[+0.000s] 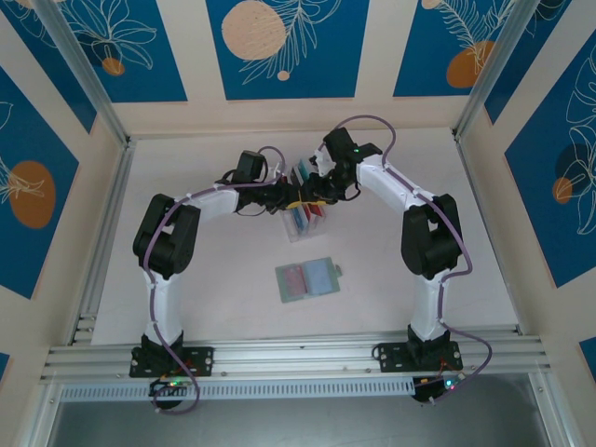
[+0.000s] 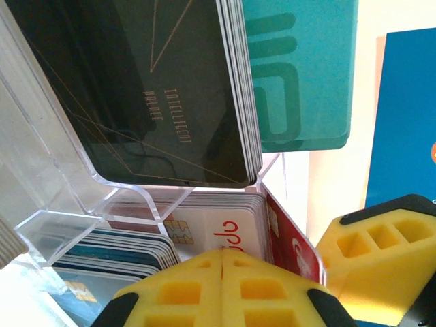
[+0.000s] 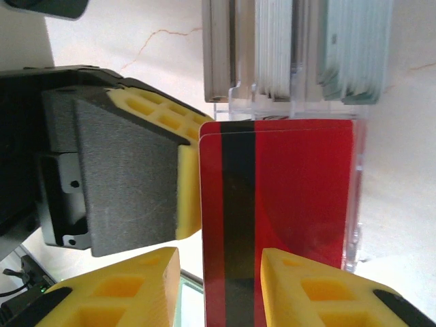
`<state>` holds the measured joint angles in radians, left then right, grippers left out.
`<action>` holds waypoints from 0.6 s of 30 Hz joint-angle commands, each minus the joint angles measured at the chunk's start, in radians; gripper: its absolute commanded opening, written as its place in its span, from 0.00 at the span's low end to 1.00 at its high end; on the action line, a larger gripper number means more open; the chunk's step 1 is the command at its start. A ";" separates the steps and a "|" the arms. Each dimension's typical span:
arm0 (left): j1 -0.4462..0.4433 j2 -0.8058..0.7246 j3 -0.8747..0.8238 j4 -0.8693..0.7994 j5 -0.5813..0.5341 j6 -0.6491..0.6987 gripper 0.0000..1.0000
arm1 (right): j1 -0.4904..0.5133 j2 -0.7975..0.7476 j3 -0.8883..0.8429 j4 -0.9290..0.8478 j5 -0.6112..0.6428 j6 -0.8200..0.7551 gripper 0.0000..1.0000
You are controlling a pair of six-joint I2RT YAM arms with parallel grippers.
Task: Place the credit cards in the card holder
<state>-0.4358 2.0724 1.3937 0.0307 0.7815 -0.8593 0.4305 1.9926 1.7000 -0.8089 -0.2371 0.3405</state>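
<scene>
The credit cards stand in a clear plastic rack (image 1: pixel 305 223) at the middle of the table. In the left wrist view a dark card (image 2: pixel 157 95), a teal card (image 2: pixel 300 75), a white card with red lettering (image 2: pixel 218 228) and a red card (image 2: pixel 294 244) show in its slots. My left gripper (image 2: pixel 222 255) is shut, its tips against the rack's front; in the top view it (image 1: pixel 291 200) reaches in from the left. My right gripper (image 3: pixel 220 253) is open, its jaws astride the left part of a red card with a black stripe (image 3: pixel 300 191); a gap shows beside the left finger. The card holder (image 1: pixel 307 277) lies open and flat nearer the arms.
The two grippers sit close together at the rack; my left gripper's grey and yellow finger (image 3: pixel 129 177) is just left of the red card. Aluminium rails (image 1: pixel 102 242) border the table on the left, and a wall (image 1: pixel 289 116) stands behind the rack.
</scene>
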 commanded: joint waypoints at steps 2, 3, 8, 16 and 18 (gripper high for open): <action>0.003 0.016 -0.009 0.043 0.016 -0.007 0.05 | 0.015 -0.027 0.030 -0.037 -0.044 0.008 0.37; 0.003 0.016 -0.008 0.043 0.015 -0.007 0.05 | 0.014 -0.025 0.030 -0.038 -0.042 0.006 0.36; 0.004 0.018 -0.009 0.043 0.015 -0.007 0.05 | 0.013 -0.015 0.036 -0.050 -0.021 0.009 0.32; 0.003 0.020 -0.010 0.049 0.015 -0.010 0.05 | 0.015 -0.020 0.044 -0.064 0.005 0.007 0.26; 0.003 0.020 -0.010 0.048 0.015 -0.010 0.05 | 0.015 -0.022 0.046 -0.066 0.007 0.007 0.25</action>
<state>-0.4358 2.0724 1.3918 0.0376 0.7815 -0.8600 0.4355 1.9923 1.7153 -0.8356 -0.2256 0.3443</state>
